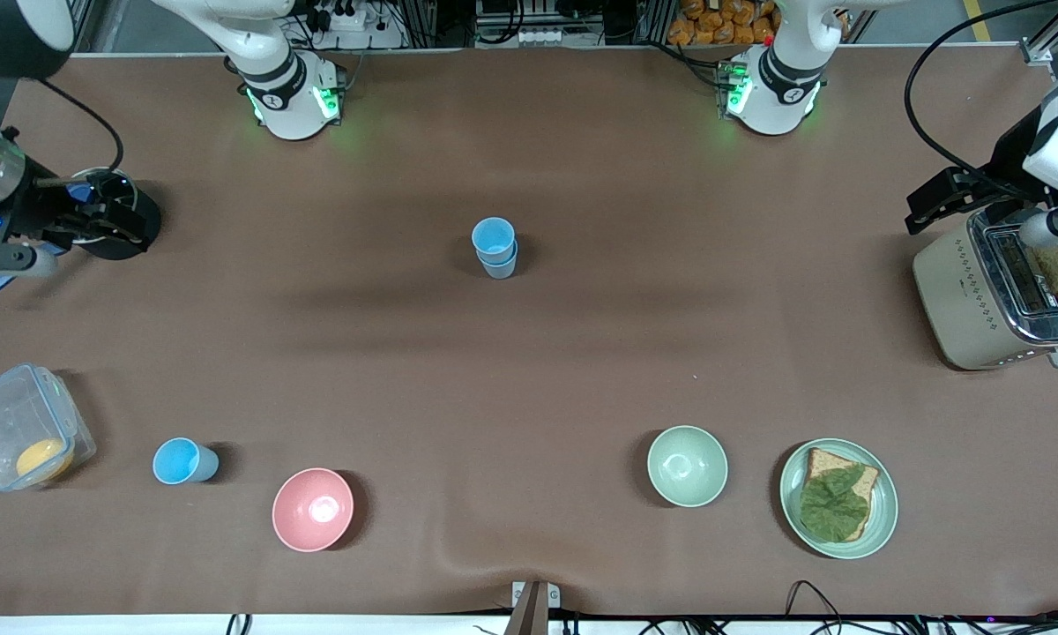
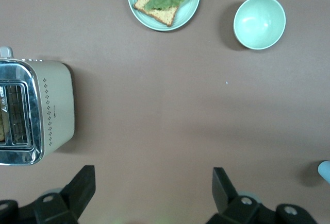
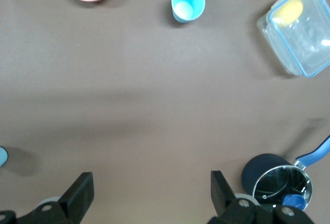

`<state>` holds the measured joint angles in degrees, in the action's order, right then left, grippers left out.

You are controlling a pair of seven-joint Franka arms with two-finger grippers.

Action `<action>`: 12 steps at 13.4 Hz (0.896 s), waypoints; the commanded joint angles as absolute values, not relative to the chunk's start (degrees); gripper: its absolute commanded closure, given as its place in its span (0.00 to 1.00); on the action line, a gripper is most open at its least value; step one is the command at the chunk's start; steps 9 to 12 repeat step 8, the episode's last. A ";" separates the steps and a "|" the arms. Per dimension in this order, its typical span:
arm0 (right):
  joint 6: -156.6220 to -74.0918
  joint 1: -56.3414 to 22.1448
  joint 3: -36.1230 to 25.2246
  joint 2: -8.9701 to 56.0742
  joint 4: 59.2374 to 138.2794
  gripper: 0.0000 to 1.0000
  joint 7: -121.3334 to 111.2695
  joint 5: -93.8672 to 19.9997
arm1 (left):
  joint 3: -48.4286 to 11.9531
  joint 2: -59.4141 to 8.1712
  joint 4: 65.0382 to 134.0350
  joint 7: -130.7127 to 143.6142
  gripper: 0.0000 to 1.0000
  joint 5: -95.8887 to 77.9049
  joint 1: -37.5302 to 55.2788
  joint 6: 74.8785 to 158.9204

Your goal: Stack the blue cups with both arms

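Looks partly done — two blue cups (image 1: 495,248) sit nested mid-table, well away from both claws, while a lone cup (image 1: 182,461) still waits beside the pink bowl (image 1: 312,509), with the right gripper (image 3: 149,193) and left gripper (image 2: 153,190) both spread wide, holding nothing.
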<state>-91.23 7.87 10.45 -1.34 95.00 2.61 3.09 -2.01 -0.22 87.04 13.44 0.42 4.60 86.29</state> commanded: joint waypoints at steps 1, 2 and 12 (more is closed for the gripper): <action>-91.58 10.28 12.22 -1.67 94.22 0.00 -0.25 4.22 | -1.93 -0.35 86.04 12.04 0.00 -0.44 4.66 84.64; -92.19 10.37 12.04 -1.58 93.78 0.00 -0.61 4.22 | -1.93 -0.35 86.04 12.04 0.00 -0.35 4.75 84.55; -94.48 12.04 11.08 -1.06 92.81 0.00 0.35 0.62 | -1.93 -0.35 86.04 12.04 0.00 -0.35 4.66 84.55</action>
